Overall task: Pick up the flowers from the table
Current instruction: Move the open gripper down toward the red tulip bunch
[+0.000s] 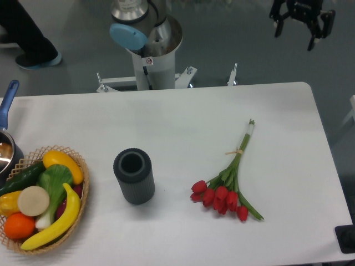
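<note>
You get no readable text here; the small red-and-white sticker point(148, 61) on the robot's base column point(155, 69) is too blurred

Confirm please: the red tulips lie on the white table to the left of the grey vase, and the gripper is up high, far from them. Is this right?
Not quite. In the camera view the tulips lie to the right of the grey vase, not the left. The rest holds: they rest on the white table, and the gripper hangs high, far from them.
</note>
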Robot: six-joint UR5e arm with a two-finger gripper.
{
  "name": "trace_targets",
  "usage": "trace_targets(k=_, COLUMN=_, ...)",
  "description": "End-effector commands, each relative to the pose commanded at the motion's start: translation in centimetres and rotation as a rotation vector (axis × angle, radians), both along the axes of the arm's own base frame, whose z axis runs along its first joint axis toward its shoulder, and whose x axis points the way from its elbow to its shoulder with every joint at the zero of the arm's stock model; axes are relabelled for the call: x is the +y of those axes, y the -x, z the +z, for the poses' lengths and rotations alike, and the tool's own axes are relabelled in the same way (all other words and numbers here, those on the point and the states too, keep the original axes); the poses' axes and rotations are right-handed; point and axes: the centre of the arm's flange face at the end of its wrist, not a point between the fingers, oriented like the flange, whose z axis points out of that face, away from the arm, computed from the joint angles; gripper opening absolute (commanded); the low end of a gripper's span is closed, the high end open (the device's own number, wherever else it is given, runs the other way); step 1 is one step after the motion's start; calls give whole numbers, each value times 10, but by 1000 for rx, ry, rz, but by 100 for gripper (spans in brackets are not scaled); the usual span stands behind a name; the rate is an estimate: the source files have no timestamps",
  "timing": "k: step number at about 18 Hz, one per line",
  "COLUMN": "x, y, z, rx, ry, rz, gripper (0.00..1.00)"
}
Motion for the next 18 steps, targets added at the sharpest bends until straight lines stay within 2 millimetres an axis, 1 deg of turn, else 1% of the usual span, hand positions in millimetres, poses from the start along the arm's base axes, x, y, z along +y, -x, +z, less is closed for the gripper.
trace_targets(k=3, x=18, y=-3, z=-4, rx=7, ry=-10, rz=51, gripper=100)
trace_targets(k=5, x=37, y=-9, z=-16, rx=-5, ry=-17, rz=79, gripper=100)
trace_targets(k=6, x=44, y=-9, z=-19, rx=-6, ry=-20, rz=96, gripper=100)
trace_targets(k=9, x=61, y=-7, z=-37, rx=-38, ry=-14, rz=104, gripper=100)
trace_targets(k=13, x=82, y=-11, z=-58, rx=-91, ry=-10, rz=87, gripper=100)
trace_targets(k=14, x=89, y=-12, z=-61, rx=-105, ry=-9, rz=93, gripper=100)
trace_targets(k=18, x=132, y=-9, z=-91, rx=-139, ry=-9, rz=115, gripper=100)
